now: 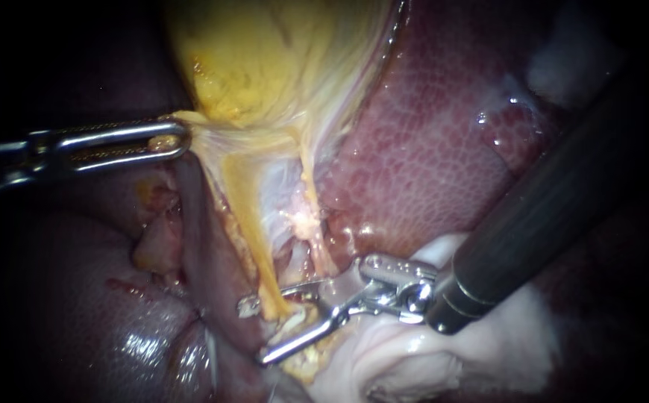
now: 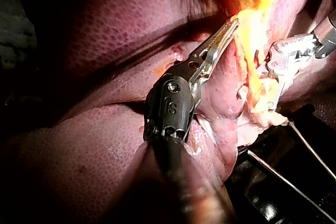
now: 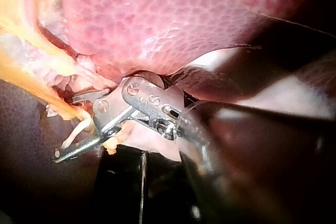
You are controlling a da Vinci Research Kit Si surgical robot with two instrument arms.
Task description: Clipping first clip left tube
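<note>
Endoscope view: left tube [image 1: 242,224] steeply diagonal

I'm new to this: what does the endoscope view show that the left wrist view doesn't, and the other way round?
Only the endoscope view: the left tube and right tube as separate strands below the gallbladder, with the open jaws of the right instrument on either side of the left tube.
Only the left wrist view: the left instrument from behind, with its dark wrist joint, and thin rods on a dark surface beneath the tissue.
Both: the liver, both instruments, and the left instrument's jaws shut on the gallbladder.
</note>
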